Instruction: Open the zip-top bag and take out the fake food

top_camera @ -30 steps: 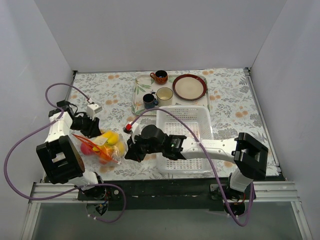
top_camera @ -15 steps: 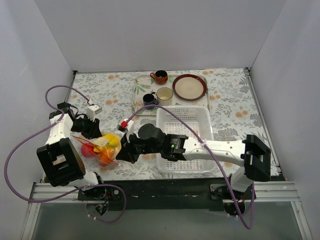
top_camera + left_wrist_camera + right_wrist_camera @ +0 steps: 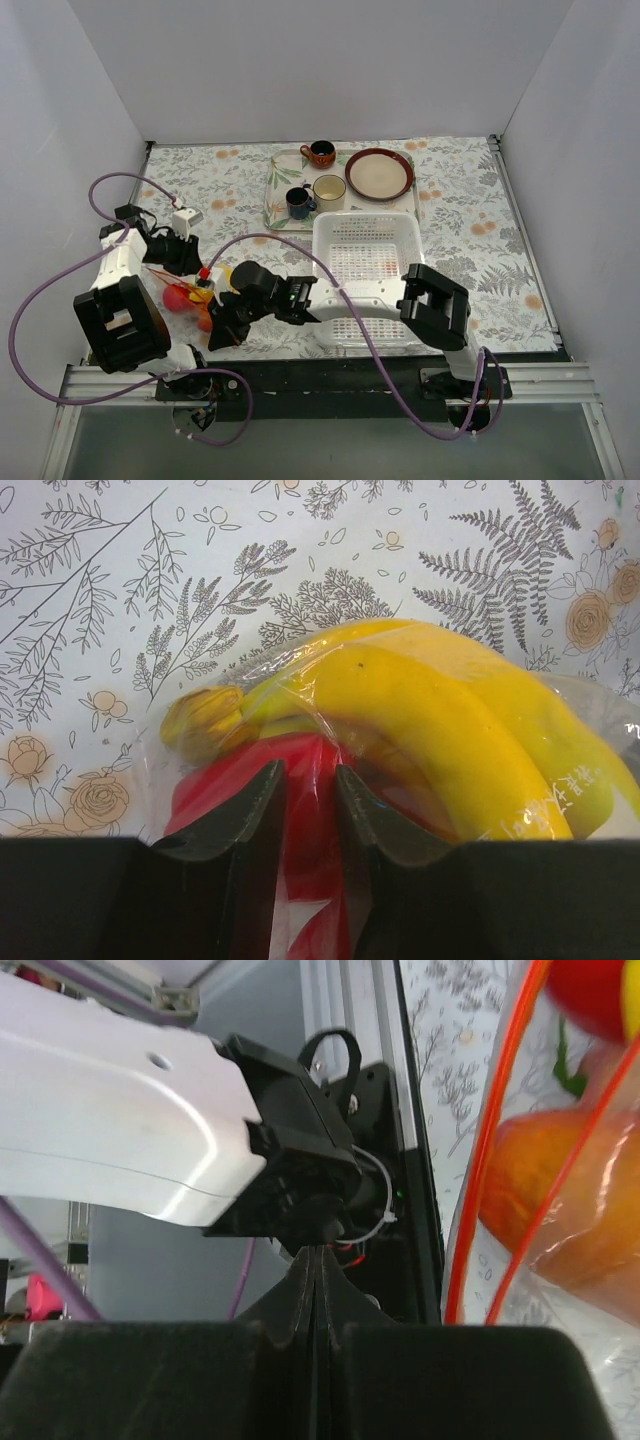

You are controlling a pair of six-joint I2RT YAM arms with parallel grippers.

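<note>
The zip-top bag (image 3: pixel 190 293) lies at the near left of the table, holding a yellow banana bunch (image 3: pixel 430 710), a red pepper (image 3: pixel 225 780), a pink-orange peach (image 3: pixel 540 1190) and a red fruit (image 3: pixel 590 990). My left gripper (image 3: pixel 183 262) is at the bag's far side, and in the left wrist view my left gripper (image 3: pixel 305 770) is closing on the bag's clear plastic over the red pepper. My right gripper (image 3: pixel 218 335) is at the bag's near right side. In the right wrist view my right gripper (image 3: pixel 318 1255) is shut with nothing visible between the fingers, and the red-orange zip strip (image 3: pixel 490 1140) runs just to their right.
A white slotted basket (image 3: pixel 365 217) stands right of the bag, under my right arm. A tray (image 3: pixel 275 190) at the back holds three cups, beside a brown-rimmed plate (image 3: pixel 379 172). The table's front edge and the left arm's base (image 3: pixel 150 1110) are close to my right gripper.
My right arm has swung left and towards the front edge, past the bag's near right side. The bag has shifted a little left and bunched up. My left gripper has stayed on the bag.
</note>
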